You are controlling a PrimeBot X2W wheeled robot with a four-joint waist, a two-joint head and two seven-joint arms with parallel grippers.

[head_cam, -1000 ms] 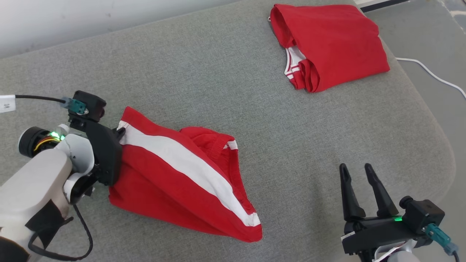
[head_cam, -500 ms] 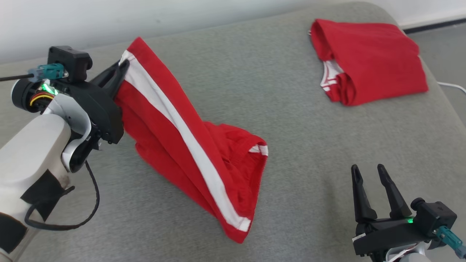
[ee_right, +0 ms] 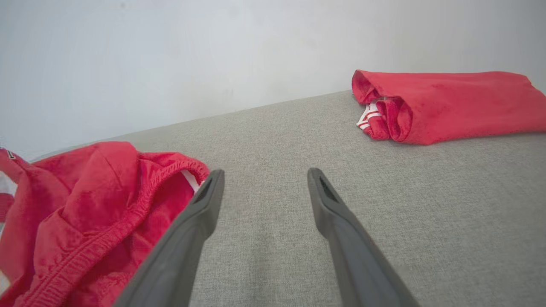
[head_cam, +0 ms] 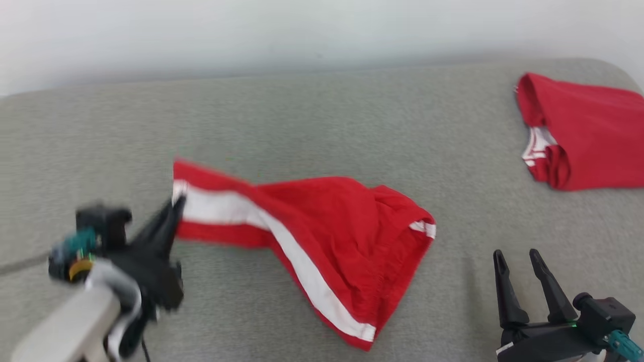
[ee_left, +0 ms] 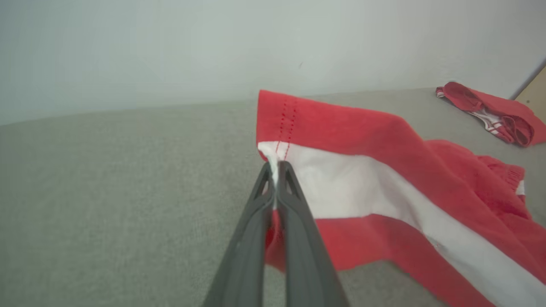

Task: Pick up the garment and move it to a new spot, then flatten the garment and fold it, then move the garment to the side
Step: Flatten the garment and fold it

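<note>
While clamped at a hem corner, right on the white stripe (ee_left: 349, 187), by the left tool (ee_left: 276, 168), red shorts (head_cam: 322, 236) half raised: that corner up off the grey cushion (head_cam: 302, 115), the rest trailing down toward the robot's right. Waistband (ee_right: 140, 204) end bunched and resting on the cushion, around the middle of the head view. Left tool's fingers (ee_left: 298, 221) pressed together on the cloth in the left wrist view; blurred in the head view. Right tool (head_cam: 516, 254) spread wide, grasping nothing, pointing across bare cushion near the waistband but apart from it. Farther off, toward the cushion's far right corner, a second garment (head_cam: 593, 136), red, folded flat, white trim at its open end. Behind everything, plain pale wall (head_cam: 302, 35).
</note>
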